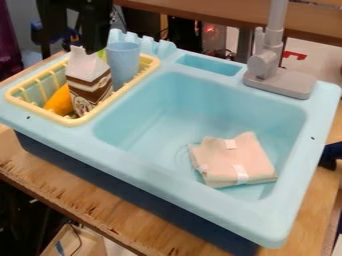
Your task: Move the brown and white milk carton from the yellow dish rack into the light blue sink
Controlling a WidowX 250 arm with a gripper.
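Camera view: I have the end effector [69, 52] released, fingers apart, above the yellow rack [40, 111], inside which the carton [88, 85] sits beside the blue cup [123, 65], seemingly an alignment step calling for clearance.

No legible text, labels or numbers. Carton [89, 86] has white-and-brown print low on its side, too small to read.
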